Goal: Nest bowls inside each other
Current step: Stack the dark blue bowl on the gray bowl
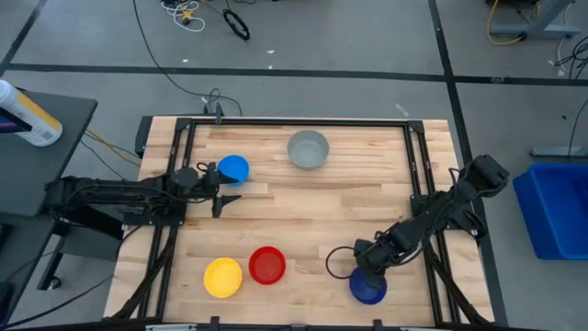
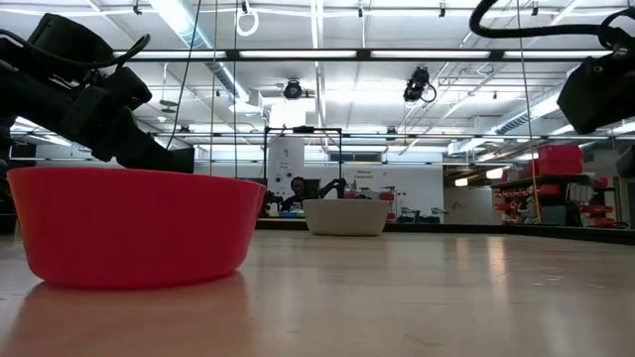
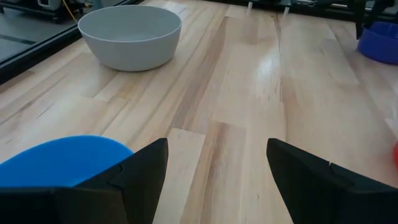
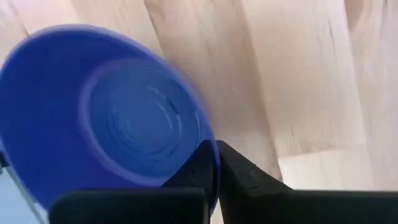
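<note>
Five bowls lie on the wooden table. The grey bowl [image 1: 308, 149] stands at the far middle. The light blue bowl [image 1: 233, 168] is at the left. The red bowl [image 1: 267, 265] and the yellow bowl [image 1: 222, 277] sit side by side near the front edge. The dark blue bowl [image 1: 368, 289] is at the near right. My right gripper [image 1: 367, 272] points down over the dark blue bowl and is shut on its rim. My left gripper [image 3: 217, 174] stands open just beside the light blue bowl [image 3: 62, 158], touching nothing. My right gripper pinches the dark blue bowl's rim [image 4: 214, 149] between its two fingers, one finger [image 4: 199, 165] inside the bowl and the other [image 4: 242, 174] outside the wall. The fingers come from above, pointing steeply down. The bowl's opening faces up; whether its base is off the table does not show.
Black frame rails [image 1: 415, 165] run along the table's left and right sides. A blue bin [image 1: 556, 211] stands off the table's right edge, and a white bottle [image 1: 28, 115] lies on a side table at the left. Bare wood [image 1: 312, 211] lies in the table's middle.
</note>
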Motion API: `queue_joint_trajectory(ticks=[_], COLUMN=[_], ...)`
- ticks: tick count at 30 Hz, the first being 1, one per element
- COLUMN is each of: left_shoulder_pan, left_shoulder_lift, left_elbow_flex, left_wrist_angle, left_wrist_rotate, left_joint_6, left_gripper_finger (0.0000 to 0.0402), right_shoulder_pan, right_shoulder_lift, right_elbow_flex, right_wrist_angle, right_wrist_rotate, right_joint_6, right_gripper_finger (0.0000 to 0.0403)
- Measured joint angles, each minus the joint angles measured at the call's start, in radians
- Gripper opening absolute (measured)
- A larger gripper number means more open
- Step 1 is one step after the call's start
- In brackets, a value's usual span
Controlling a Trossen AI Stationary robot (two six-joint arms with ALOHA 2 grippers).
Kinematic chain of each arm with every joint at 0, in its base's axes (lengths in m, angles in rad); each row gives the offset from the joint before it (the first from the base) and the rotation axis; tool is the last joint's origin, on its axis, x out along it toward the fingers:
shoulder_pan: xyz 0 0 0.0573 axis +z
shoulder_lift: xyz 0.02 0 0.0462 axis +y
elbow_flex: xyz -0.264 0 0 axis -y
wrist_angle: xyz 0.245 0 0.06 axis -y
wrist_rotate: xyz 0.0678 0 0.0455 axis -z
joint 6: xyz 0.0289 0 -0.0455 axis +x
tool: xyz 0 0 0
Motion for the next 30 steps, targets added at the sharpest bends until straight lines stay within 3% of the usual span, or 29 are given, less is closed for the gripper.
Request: queue_joint_trajectory(ticks=[4,9,12,16,19,22,25,30], left_shoulder_pan=[0.000,0.000,0.000,0.000,0.000,0.000,0.000,0.000], left_shoulder_lift=[0.000,0.000,0.000,0.000,0.000,0.000,0.000,0.000], left_elbow_flex=[0.000,0.000,0.000,0.000,0.000,0.000,0.000,0.000], left_wrist_angle=[0.000,0.001,0.005,0.005,0.005,0.005,0.006,0.006], left_wrist_rotate=[-0.002,-0.003,-0.003,-0.003,-0.003,-0.003,-0.003,-0.003], left_joint_6=[0.000,0.000,0.000,0.000,0.000,0.000,0.000,0.000], left_gripper_finger=[0.0279,0.0279,0.0279,0.0279,0.0279,0.0279,0.0279,0.0279], right_shoulder_pan=[-0.008,-0.082,-0.154,-0.263,-0.358,-0.467,-0.588,-0.827], right_shoulder_lift=[-0.001,-0.003,-0.002,0.000,0.000,0.000,0.000,0.000], right_elbow_flex=[0.001,0.002,0.001,-0.002,-0.002,-0.001,-0.001,-0.001], right_wrist_angle=[0.042,0.118,0.165,0.289,0.484,0.714,0.858,0.928], right_wrist_rotate=[0.127,0.414,0.638,0.934,1.065,1.070,0.989,0.800], right_joint_6=[-0.074,-0.237,-0.376,-0.659,-0.941,-1.151,-1.273,-1.259], right_gripper_finger=[0.0006,0.0004,0.0003,0.0002,0.0002,0.0002,0.0002,0.0001])
